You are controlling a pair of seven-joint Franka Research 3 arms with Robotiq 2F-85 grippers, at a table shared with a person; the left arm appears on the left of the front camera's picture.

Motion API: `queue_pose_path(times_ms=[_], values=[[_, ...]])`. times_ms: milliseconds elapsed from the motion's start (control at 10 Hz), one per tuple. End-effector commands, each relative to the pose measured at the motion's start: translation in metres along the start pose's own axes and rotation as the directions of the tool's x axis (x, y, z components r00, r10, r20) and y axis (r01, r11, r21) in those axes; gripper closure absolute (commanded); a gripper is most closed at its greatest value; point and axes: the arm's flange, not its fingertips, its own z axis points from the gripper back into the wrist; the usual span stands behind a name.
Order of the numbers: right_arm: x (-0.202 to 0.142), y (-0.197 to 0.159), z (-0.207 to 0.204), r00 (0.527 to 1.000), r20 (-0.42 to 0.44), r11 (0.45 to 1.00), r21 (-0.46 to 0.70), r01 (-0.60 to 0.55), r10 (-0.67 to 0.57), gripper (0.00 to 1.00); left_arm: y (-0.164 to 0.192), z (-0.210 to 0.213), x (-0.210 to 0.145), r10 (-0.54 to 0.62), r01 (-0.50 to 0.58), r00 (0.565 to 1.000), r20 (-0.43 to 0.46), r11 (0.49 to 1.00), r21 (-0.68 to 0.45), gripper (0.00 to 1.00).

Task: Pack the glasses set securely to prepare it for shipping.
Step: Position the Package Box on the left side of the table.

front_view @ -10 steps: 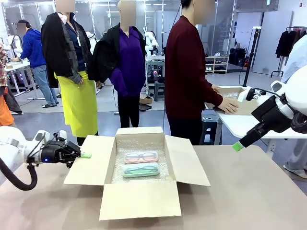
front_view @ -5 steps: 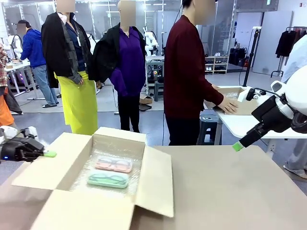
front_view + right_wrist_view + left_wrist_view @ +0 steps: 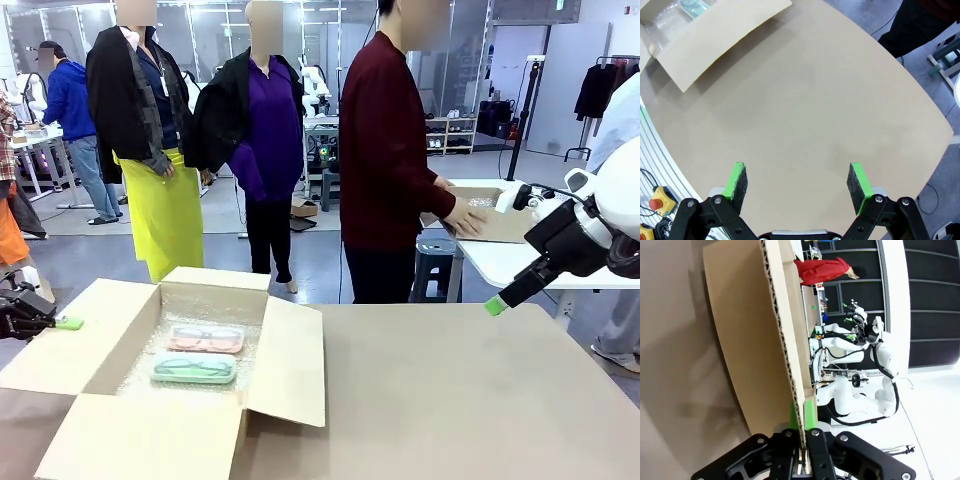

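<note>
Front view: the left gripper (image 3: pixel 68 323) sits at the left edge, its fingers pinched shut on the rim of the left flap (image 3: pixel 60 345) of the open cardboard box (image 3: pixel 150 440). The left wrist view confirms it: the corrugated flap edge (image 3: pixel 790 365) passes between the two green pads (image 3: pixel 809 415), which are closed onto the card. The right gripper (image 3: pixel 797 182) hangs above the bare surface (image 3: pixel 805 105), well apart from the box, fingers spread fully and holding nothing.

The glasses set lies inside the box on bubble wrap (image 3: pixel 140 372): the pink case (image 3: pixel 206 339) on the far side, the mint-green case (image 3: pixel 194 368) just beside it on the near side. Both lie flat, lids up, long axes parallel and running left to right across the box, skewed slightly with it.

Judgement: the step in hand appears to be moving the box by its flap. A single pinch on thin card invites tearing or buckling, so the pull should be slow and kept low, along the surface. The cases are loose and may slide; all four flaps are open and closing has not begun.
</note>
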Motion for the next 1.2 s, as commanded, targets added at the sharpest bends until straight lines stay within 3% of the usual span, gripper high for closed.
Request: queue_pose_path(times_ms=[0, 600, 1100], values=[[0.003, 0.002, 0.0, 1.0, -0.007, 0.999, -0.025, 0.02, -0.02, 0.0, 0.005, 0.027, 0.0, -0.005, 0.005, 1.0, 0.017, 1.0, 0.0, 1.0], [0.003, 0.002, 0.0, 1.0, -0.007, 0.999, -0.025, 0.02, -0.02, 0.0, 0.006, 0.099, -0.005, 0.046, -0.047, 0.999, -0.025, 0.997, -0.059, 1.0], [0.003, 0.002, 0.0, 1.0, -0.007, 0.999, -0.025, 0.02, -0.02, 0.0, 0.012, 0.106, 0.001, 0.07, -0.069, 0.997, 0.024, 0.997, -0.04, 1.0]])
